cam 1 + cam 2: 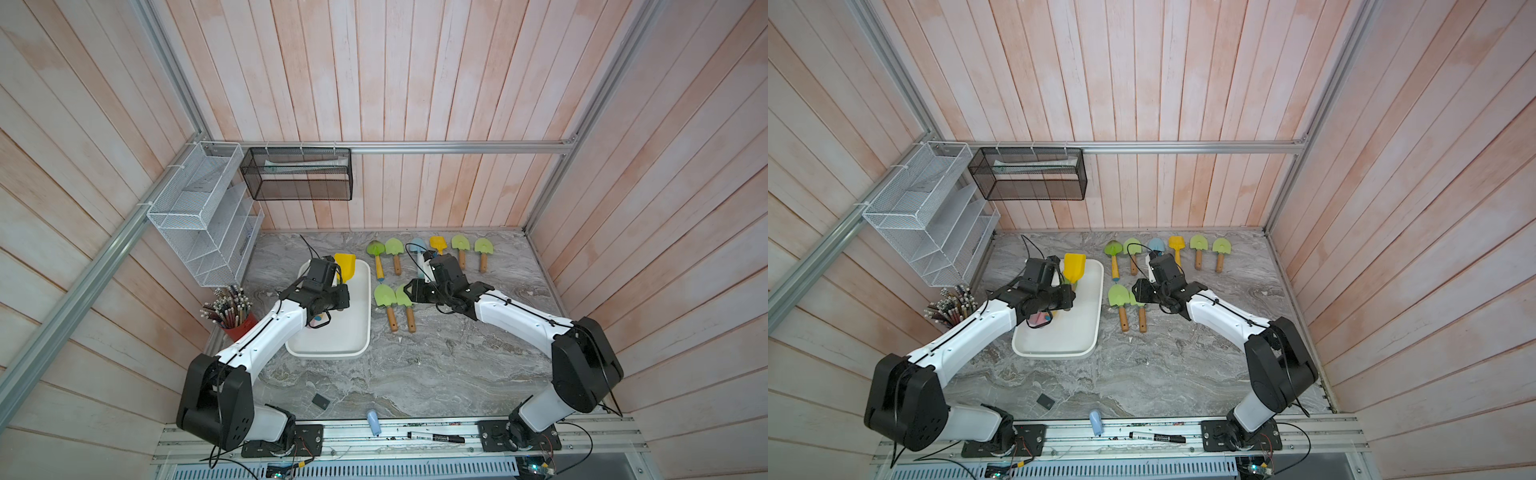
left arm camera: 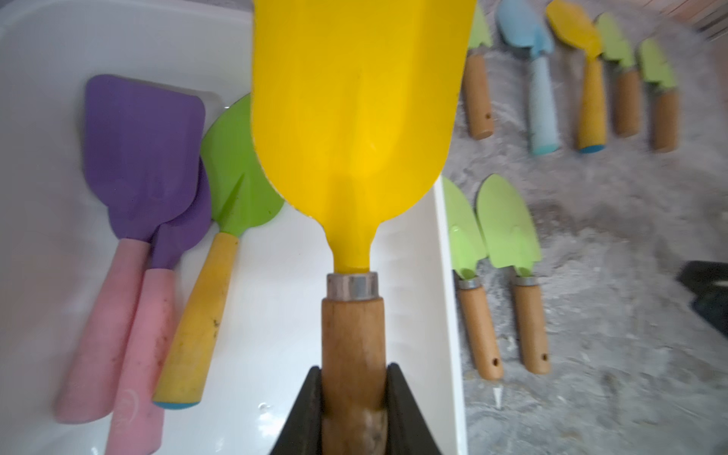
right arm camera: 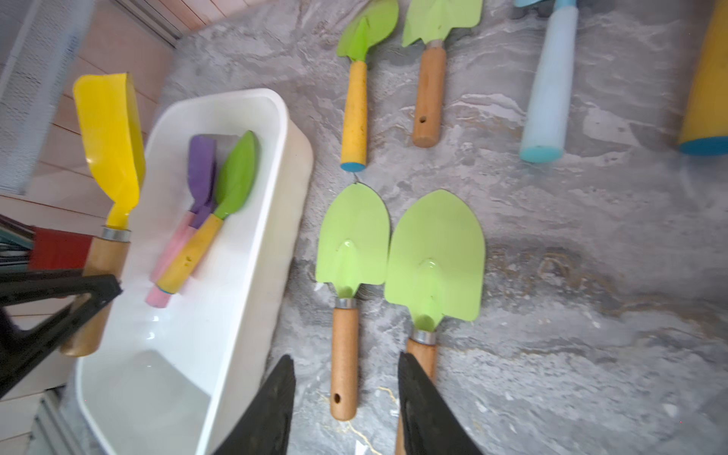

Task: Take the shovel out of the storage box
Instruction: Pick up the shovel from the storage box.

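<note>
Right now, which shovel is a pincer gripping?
The yellow-bladed shovel with the wooden handle: the left pincer is shut on its handle, above the white plastic storage box. The other shovels lie loose in the box or on the grey marble tabletop.

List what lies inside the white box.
Two purple shovels with pink handles and a green shovel with a yellow handle, overlapping. Anything beneath them is covered. The yellow shovel hangs above the box, in the left fingers.
</note>
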{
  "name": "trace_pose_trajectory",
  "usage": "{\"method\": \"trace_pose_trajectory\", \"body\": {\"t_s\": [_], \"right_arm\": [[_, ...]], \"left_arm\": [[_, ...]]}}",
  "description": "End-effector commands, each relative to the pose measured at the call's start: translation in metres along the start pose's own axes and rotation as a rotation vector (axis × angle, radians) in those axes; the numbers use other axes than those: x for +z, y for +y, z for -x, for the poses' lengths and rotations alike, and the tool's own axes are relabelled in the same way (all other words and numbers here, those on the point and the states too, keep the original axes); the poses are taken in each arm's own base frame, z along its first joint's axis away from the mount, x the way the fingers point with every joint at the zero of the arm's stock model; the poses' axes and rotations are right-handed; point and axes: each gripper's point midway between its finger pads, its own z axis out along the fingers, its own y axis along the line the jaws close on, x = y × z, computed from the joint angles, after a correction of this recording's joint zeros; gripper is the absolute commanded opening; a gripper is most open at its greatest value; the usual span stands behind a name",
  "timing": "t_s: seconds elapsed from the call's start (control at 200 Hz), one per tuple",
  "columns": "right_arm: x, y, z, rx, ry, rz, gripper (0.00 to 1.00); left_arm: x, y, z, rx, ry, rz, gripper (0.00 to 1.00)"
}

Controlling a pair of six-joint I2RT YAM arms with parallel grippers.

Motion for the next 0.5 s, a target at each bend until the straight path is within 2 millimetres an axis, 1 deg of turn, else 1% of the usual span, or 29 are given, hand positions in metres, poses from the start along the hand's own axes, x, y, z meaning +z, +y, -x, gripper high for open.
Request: {"method": "trace_pose_trajectory", "body": {"t_s": [0.0,0.13,0.21,0.365,0.495], "right_arm": [[-0.017,0.045,0.02,-0.002,-0.078,0.221,0.51],[-0.027,0.081,0.029,-0.005,-0.093,0.427,0.54],[-0.031,0.1,0.03,0.003,-0.082,0.552,0.54],[-0.034,0.126,0.03,0.046,-0.046,0.749,0.55],[-0.041,0.142,0.032,0.069,-0.036,0.881,0.55]], "left_arm": [[-0.019,-0.038,0.004,-0.05,-0.02,-0.3,0.08],[-0.044,-0.057,0.011,-0.116,-0.044,-0.549,0.08],[-0.058,-0.067,0.014,-0.147,-0.051,-0.692,0.08],[-0.081,-0.087,0.017,-0.174,-0.047,-0.915,0.08],[-0.094,-0.096,0.019,-0.196,-0.053,-1.02,0.08]]}}
